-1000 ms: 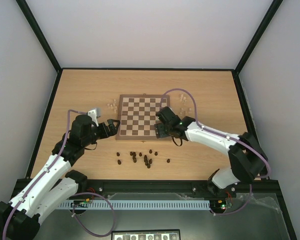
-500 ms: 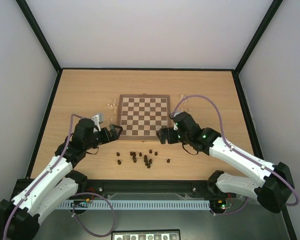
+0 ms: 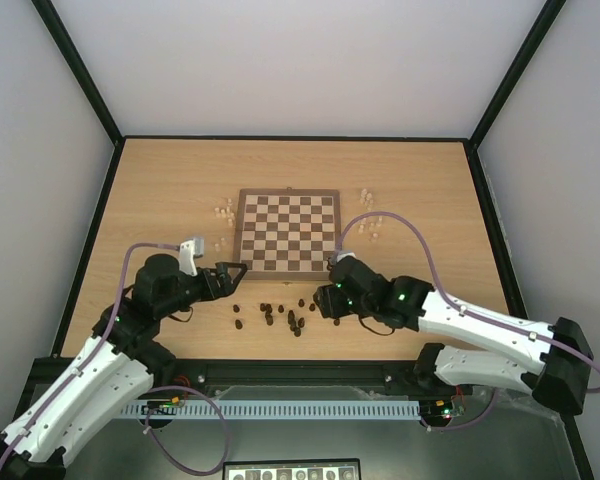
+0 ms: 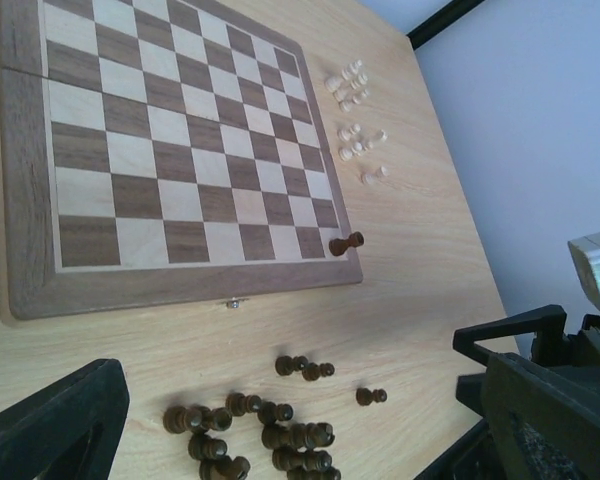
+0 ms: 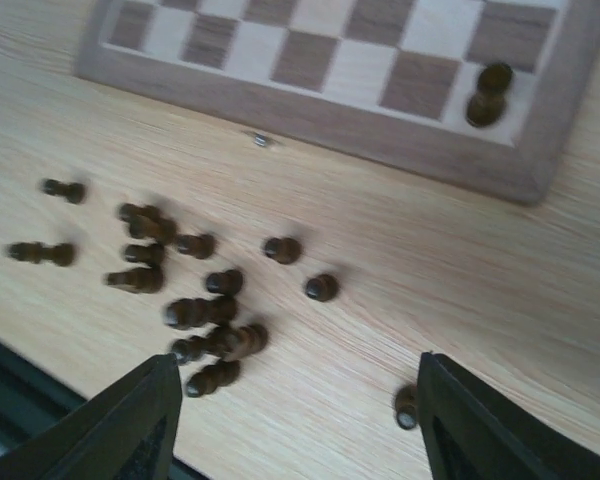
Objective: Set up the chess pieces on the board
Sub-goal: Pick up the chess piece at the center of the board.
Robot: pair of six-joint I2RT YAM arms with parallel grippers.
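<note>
We see the light wood tabletop [image 3: 430, 180] carrying the board [image 3: 287, 232], which lies flat toward the far middle, its squares bare but for one piece. The left gripper [image 3: 234, 276] hangs just off the board's near left corner, and the right gripper [image 3: 323, 300] hangs off its near right corner, over the tabletop. In the left wrist view we find the left fingers [image 4: 50, 425] spread wide with nothing between them. The right wrist view shows the same of the right fingers [image 5: 130, 425] — wide apart and empty.

Between the two grippers, on the tabletop just on the near side of the board, lie the dark chess pieces [image 3: 280, 315], many toppled on their sides and bunched close. The pale chess pieces [image 3: 370, 222] sit off the board in two small groups, one by its right edge toward the far side, the other just beside its left edge. A single dark piece [image 4: 346, 243] rests on the board's near right corner square, at the border — we cannot tell whether it stands or lies.
</note>
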